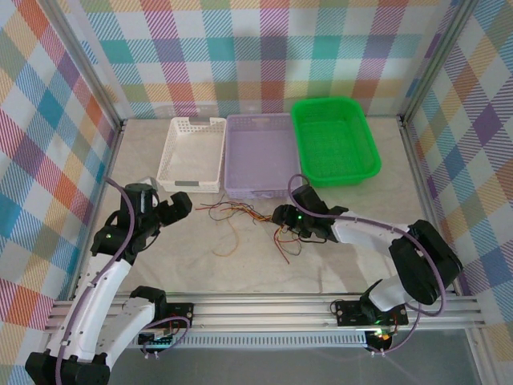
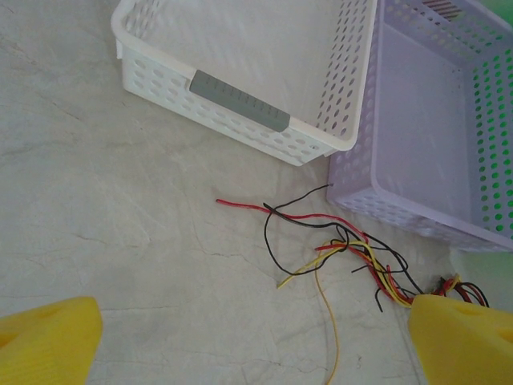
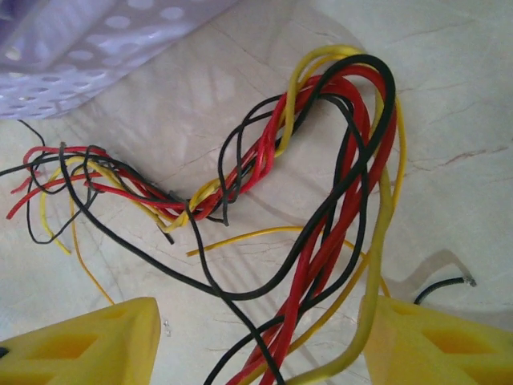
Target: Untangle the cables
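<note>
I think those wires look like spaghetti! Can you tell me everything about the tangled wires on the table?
The cables are thin, bendy wires in red, yellow and black, with a smooth, plastic-looking coat. They lie tangled on the pale table, just in front of the lavender basket. Loose ends fan out at one end; at the other, a thicker bundle loops and twists by the right tool, whose open yellow fingers stand either side of it.

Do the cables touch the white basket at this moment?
Apart. In the left wrist view a strip of bare table lies between the cables and the near wall of the white basket.
</note>
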